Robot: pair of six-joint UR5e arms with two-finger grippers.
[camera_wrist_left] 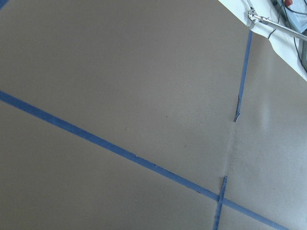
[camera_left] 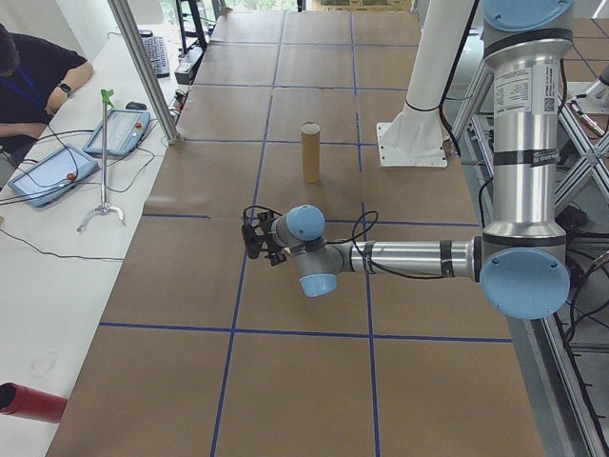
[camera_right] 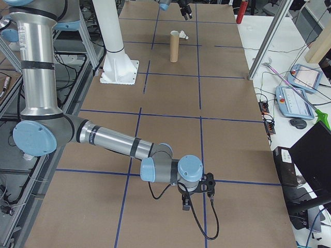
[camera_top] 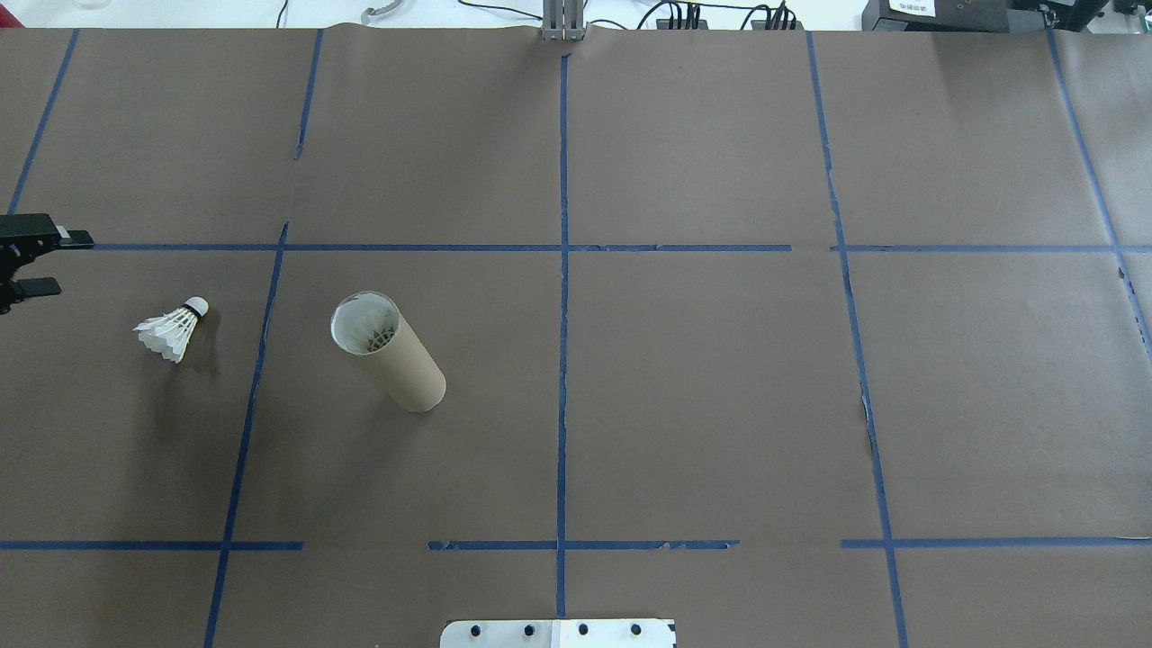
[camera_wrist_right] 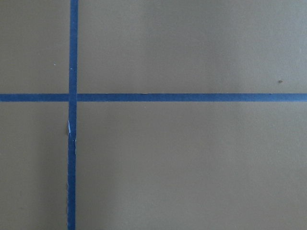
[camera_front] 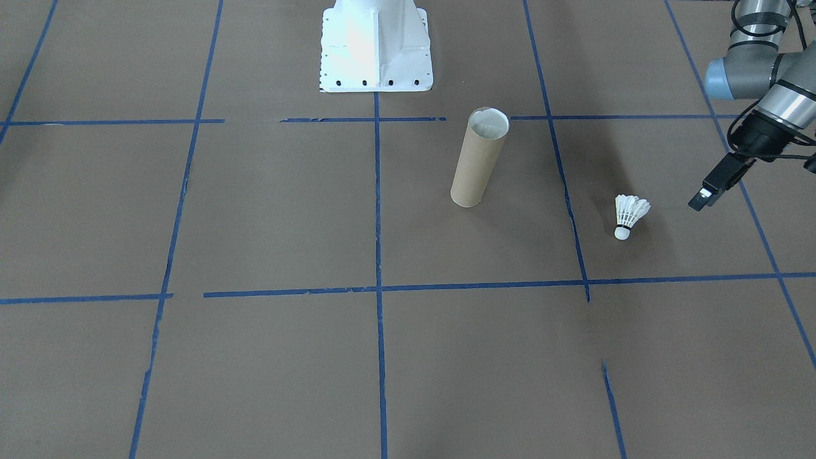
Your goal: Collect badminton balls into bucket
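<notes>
One white feather shuttlecock [camera_front: 628, 215] [camera_top: 171, 328] lies on its side on the brown table, its cork tip pointing away from the robot. The brown cardboard tube [camera_front: 478, 159] [camera_top: 391, 355] [camera_left: 310, 152] stands upright to its right in the overhead view, and white feathers seem to show inside its mouth. My left gripper [camera_top: 56, 263] [camera_front: 704, 196] hovers open and empty over the table, at the left edge of the overhead view, a short way from the shuttlecock. My right gripper [camera_right: 207, 188] shows only in the exterior right view, low over the table far from both; I cannot tell its state.
The white robot base [camera_front: 376, 44] [camera_top: 558, 633] stands mid-table at the robot's side. Blue tape lines cross the brown paper. A person [camera_left: 29, 67] sits at a white side table with tablets [camera_left: 52, 176]. A red cylinder [camera_left: 29, 402] lies there.
</notes>
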